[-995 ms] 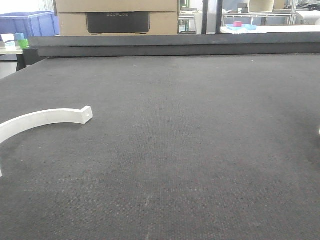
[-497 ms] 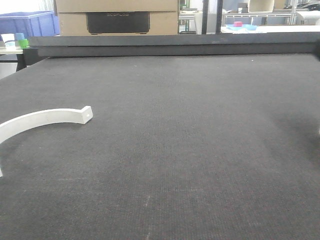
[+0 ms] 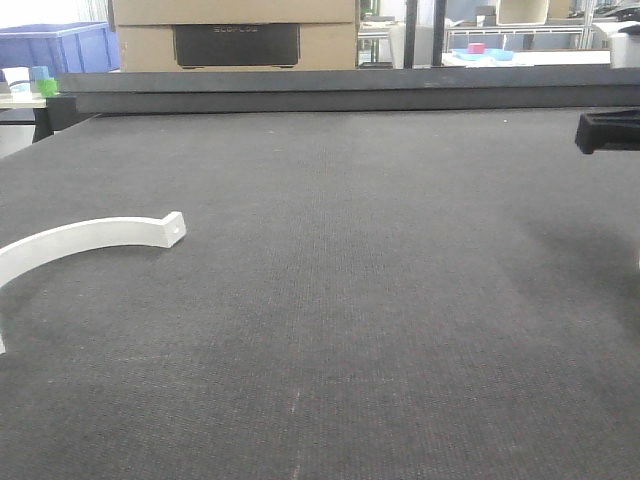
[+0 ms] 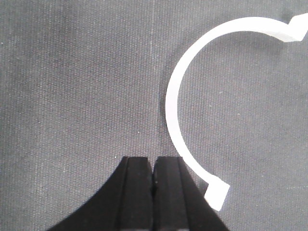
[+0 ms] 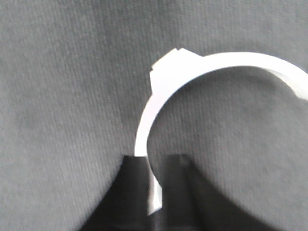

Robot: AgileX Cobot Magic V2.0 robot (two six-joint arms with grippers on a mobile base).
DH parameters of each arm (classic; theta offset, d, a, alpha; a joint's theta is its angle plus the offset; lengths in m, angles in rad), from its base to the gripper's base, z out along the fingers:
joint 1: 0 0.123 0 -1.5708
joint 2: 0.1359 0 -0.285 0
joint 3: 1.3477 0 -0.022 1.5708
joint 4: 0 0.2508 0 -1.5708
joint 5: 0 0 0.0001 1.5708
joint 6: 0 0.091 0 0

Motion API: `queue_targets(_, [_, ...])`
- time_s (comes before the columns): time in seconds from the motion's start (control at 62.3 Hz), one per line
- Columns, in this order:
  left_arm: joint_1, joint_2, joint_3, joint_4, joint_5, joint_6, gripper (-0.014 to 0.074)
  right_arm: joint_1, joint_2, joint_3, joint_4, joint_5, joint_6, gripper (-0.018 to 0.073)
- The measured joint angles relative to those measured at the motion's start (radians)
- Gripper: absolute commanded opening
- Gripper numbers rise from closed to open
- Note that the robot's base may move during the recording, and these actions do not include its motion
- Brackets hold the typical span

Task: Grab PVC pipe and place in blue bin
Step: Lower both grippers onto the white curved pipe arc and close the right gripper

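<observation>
A white curved PVC pipe piece (image 3: 90, 236) lies on the dark mat at the left. In the left wrist view this arc (image 4: 171, 106) curves up and to the right, and its square end sits just beside my left gripper (image 4: 153, 166). That gripper is shut with nothing between its fingers. My right gripper (image 5: 154, 192) is above the lower end of another white curved PVC pipe piece (image 5: 159, 96), lying on the mat in a blurred view. A black part of the right arm (image 3: 608, 130) shows at the front view's right edge. A blue bin (image 3: 60, 45) stands beyond the table, far left.
The mat-covered table (image 3: 350, 300) ends at a raised dark back ledge (image 3: 340, 88). Behind it stand a cardboard box (image 3: 235, 35) and shelving. Small cups (image 3: 40, 80) rest on a side table at the far left.
A black part of the right arm has come into the front view at the right edge, lower than before. The white arc on the left has not moved.
</observation>
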Motion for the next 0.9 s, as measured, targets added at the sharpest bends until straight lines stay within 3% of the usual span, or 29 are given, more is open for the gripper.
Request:
queue_targets(0.08, [0.0,0.0,0.0,0.0,0.0,0.0,-0.0111,0.0,0.017,0.0,0.0,-0.007,0.0,0.0237])
queue_targets(0.465, [0.0,0.0,0.0,0.0,0.0,0.0,-0.0111,0.0,0.113,0.0,0.024,-0.056,0.002,0.0232])
queue_targets(0.578, [0.0,0.0,0.0,0.0,0.0,0.0,-0.0111,0.0,0.115,0.0,0.028,-0.062,0.002,0.0131])
queue_targets(0.738, [0.0,0.0,-0.002,0.0,0.0,0.0,-0.0111,0.0,0.115,0.0,0.029,-0.069,0.004,-0.0163])
queue_targets(0.898, [0.0,0.0,-0.004,0.0,0.002,0.0,-0.0111,0.004,0.115,-0.014,0.029,-0.054,-0.012,-0.0157])
